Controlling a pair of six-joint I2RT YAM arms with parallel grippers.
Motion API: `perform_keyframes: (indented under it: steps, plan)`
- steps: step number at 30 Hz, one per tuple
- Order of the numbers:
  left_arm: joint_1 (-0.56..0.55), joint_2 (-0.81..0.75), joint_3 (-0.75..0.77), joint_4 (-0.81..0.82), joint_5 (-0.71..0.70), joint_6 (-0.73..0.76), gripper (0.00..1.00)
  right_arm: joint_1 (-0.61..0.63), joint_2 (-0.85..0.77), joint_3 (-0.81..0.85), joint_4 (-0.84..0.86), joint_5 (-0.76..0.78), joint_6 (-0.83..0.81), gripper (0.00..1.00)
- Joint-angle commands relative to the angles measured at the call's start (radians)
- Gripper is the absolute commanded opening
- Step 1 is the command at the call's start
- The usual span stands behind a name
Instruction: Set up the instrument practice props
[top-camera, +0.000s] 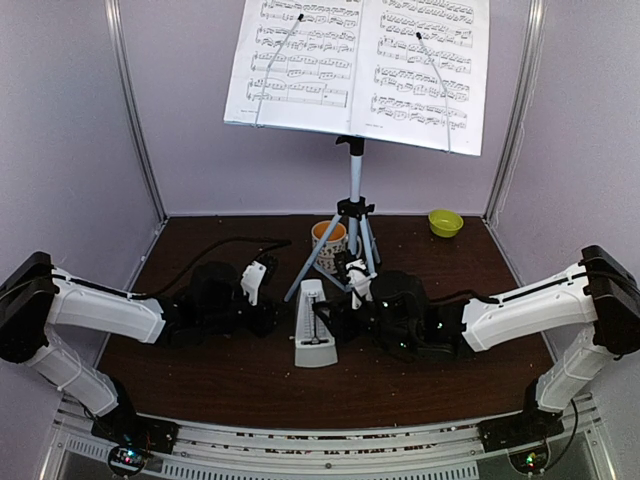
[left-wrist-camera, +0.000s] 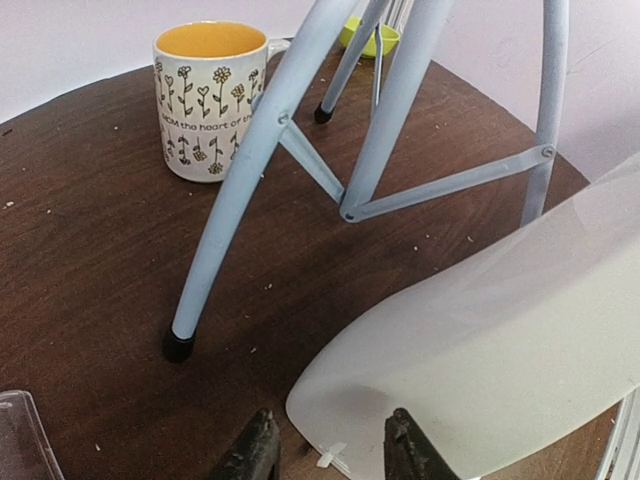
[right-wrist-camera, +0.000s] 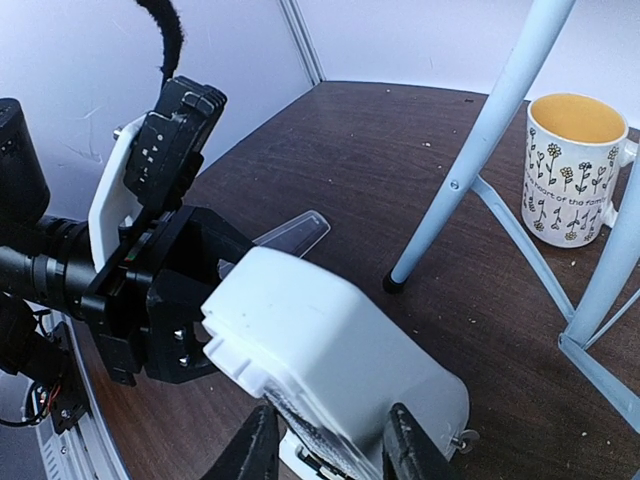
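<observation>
The stand (top-camera: 355, 170) is up at the back of the desk (top-camera: 200, 370), with the 2 pages (top-camera: 420, 60) open on it. The metronome (top-camera: 315, 335) stands in front of the tripod, between both arms. The right pincer (right-wrist-camera: 328, 448) has its fingers at the front of the white body, by the pendulum. The left pincer (left-wrist-camera: 330, 455) is half open at a corner of the body; we cannot tell if it presses. The clear cover (right-wrist-camera: 295, 228) shows just behind. We judge that the step is setting the metronome going by its pendulum: hold it upright, move slowly, avoid the near tripod leg.
</observation>
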Motion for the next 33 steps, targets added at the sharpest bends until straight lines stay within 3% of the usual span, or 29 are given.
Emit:
perform_keyframes:
  steps: [1,17,27,33]
  plan:
    - [0.007,0.001,0.028,0.014,0.01,0.019,0.37,-0.014,-0.028,-0.005,0.005,0.008,-0.001,0.35]
    - [0.007,0.006,0.034,0.009,0.009,0.024,0.37,-0.017,-0.069,-0.074,0.021,-0.003,0.006,0.25]
    - [0.007,0.0,0.031,0.006,0.001,0.024,0.37,-0.008,-0.106,-0.104,0.044,-0.042,-0.013,0.56]
    - [0.007,-0.009,0.026,0.005,-0.006,0.024,0.37,0.023,-0.094,-0.071,0.02,-0.013,-0.018,0.83]
